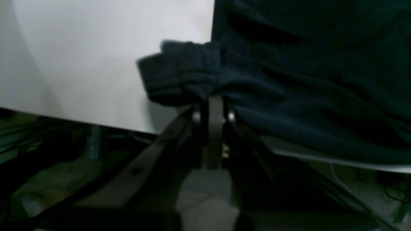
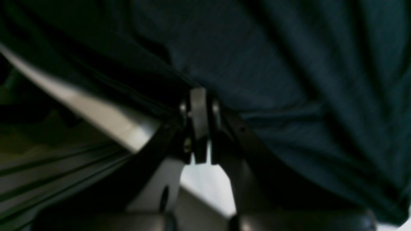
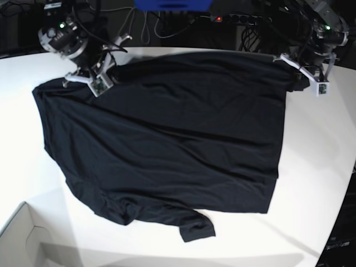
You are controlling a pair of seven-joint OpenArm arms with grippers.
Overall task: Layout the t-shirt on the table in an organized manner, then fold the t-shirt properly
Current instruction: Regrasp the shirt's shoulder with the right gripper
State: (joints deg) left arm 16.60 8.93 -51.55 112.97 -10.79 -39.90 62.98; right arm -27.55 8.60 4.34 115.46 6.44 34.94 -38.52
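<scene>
**Both grippers pinching the shirt's far edge**

The right gripper (image 3: 105,71) is clamping the t-shirt (image 3: 167,144) at its far-left corner. The shirt is lying spread (lightly wrinkled) across the table (image 3: 322,167). The left gripper (image 3: 293,71) is clamping its far-right corner.

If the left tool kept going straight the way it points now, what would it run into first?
The t-shirt: the left tool is shut on a bunched bit of its edge, so more black fabric lies directly ahead, spread over the table. Depth beyond is unclear.
</scene>
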